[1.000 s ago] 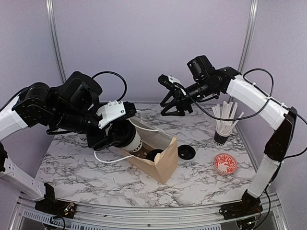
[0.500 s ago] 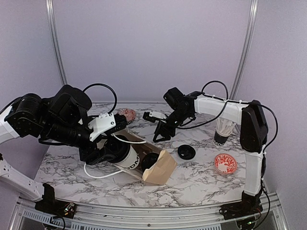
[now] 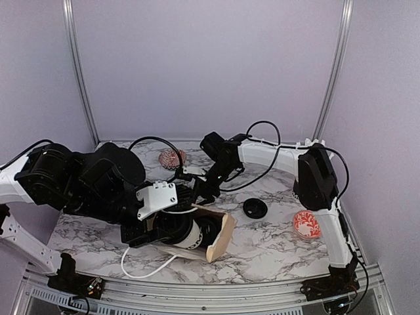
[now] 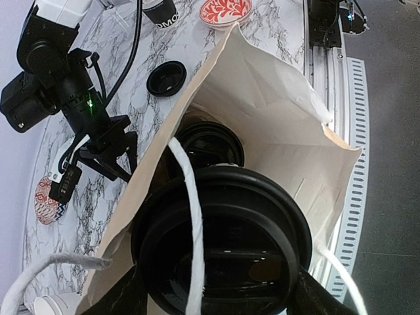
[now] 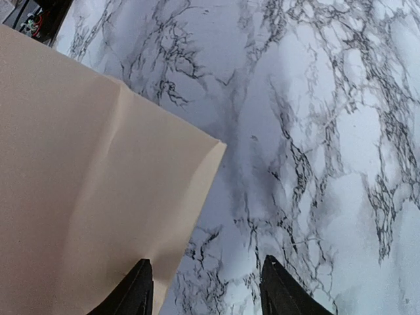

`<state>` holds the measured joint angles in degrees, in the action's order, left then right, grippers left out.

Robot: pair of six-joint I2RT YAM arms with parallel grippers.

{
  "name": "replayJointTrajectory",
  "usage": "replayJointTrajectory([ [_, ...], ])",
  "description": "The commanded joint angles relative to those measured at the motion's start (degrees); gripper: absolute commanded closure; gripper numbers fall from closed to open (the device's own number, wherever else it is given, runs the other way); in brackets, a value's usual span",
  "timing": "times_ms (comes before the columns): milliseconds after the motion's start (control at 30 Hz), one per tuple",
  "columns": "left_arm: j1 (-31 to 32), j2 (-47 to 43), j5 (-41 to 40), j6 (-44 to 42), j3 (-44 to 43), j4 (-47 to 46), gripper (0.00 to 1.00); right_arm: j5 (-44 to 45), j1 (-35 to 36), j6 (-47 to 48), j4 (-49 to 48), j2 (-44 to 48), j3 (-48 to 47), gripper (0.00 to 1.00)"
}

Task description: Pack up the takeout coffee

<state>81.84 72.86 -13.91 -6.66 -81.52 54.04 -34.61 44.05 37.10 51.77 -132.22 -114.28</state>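
Note:
A tan paper bag (image 3: 220, 237) stands on the marble table, mouth up. My left gripper (image 3: 176, 228) is shut on a white takeout coffee cup (image 3: 190, 234), bottom-first inside the bag's mouth. In the left wrist view its black lid (image 4: 223, 243) fills the space between my fingers, and a white rope handle (image 4: 190, 216) crosses it. A second black lid (image 4: 210, 146) shows deeper in the bag (image 4: 275, 111). My right gripper (image 3: 197, 189) hangs open low at the bag's far side. In the right wrist view its left finger is by the bag's paper edge (image 5: 79, 164).
A loose black lid (image 3: 254, 209) lies right of the bag. One red-patterned bowl (image 3: 308, 224) sits at the right, another (image 3: 172, 157) at the back. A dark cup (image 4: 161, 12) stands at the far right edge. The bag's other rope handle (image 3: 141, 269) trails toward the front rail.
My left gripper has carried the cup and bag nearer and lower, with the cup deeper in the bag. My right arm has swung down and left from high up to the bag's far edge.

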Motion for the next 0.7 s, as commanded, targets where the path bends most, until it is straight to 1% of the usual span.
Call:
replayJointTrajectory([
  [0, 2.26, 3.02, -5.24, -0.98, -3.46, -1.5, 0.38, -7.36, 2.57, 5.85, 5.69, -3.98, -6.92, 0.46],
  [167, 3.75, 6.49, -7.68, -2.13, -5.2, -1.57, 0.38, -12.29, 2.94, 8.57, 9.2, -5.47, -11.51, 0.46],
  [267, 4.97, 7.38, -10.21, -2.91, -5.84, -1.14, 0.38, -10.46, 2.82, 8.09, 9.68, -4.55, -12.42, 0.46],
  [333, 5.63, 6.79, -10.66, -2.43, -6.39, -0.07, 0.38, -9.04, 2.14, 7.25, 9.92, -2.36, -11.72, 0.44],
  [400, 6.22, 5.75, -10.63, -1.2, -6.44, 1.0, 0.38, -8.25, 0.97, 6.32, 9.82, 1.32, -9.64, 0.42],
  [500, 6.57, 4.11, -10.36, 0.7, -4.99, 2.12, 0.38, -6.3, -0.98, 3.33, 8.66, 9.79, -6.11, 0.37],
  [633, 6.58, 3.72, -11.39, 1.86, -3.1, 2.06, 0.38, -7.29, -2.15, 0.54, 8.68, 20.47, -3.78, 0.33],
  [667, 6.58, 4.15, -11.87, 1.97, -3.2, 2.08, 0.38, -8.2, -2.13, 0.43, 8.2, 23.71, -1.92, 0.32],
])
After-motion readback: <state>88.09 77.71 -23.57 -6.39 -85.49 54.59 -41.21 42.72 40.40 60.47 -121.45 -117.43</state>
